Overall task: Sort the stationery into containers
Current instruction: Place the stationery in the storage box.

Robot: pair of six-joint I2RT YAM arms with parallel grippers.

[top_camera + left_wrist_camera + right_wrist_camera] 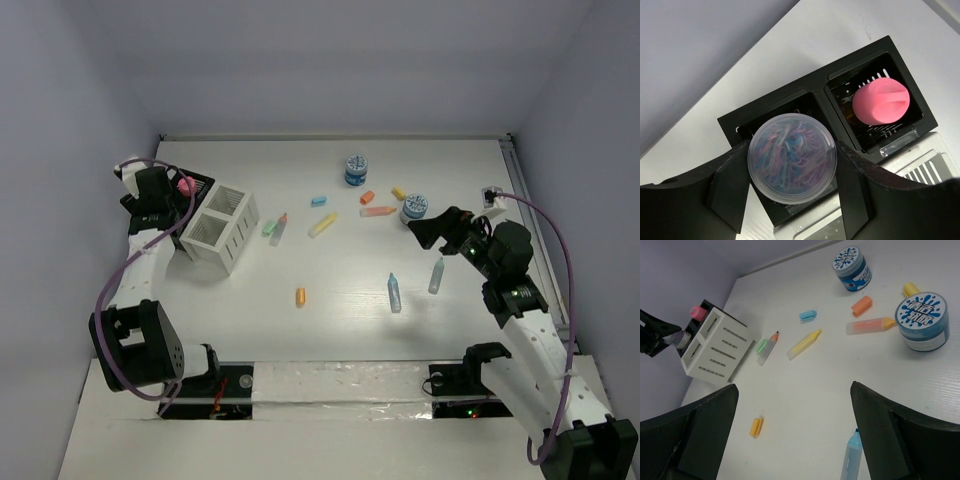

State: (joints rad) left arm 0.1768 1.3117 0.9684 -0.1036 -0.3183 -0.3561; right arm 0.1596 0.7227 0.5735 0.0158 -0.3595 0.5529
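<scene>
From above, the left gripper hangs over the black tray beside the white box. Its wrist camera shows it squeezing a clear tub above the tray; a pink piece sits inside. The right gripper gapes wide above loose sticks and blue tubs.

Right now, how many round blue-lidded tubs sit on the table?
2. One round blue-lidded plastic tub stands at the far middle; a second tub stands nearer, to its right. None looks hidden.
</scene>
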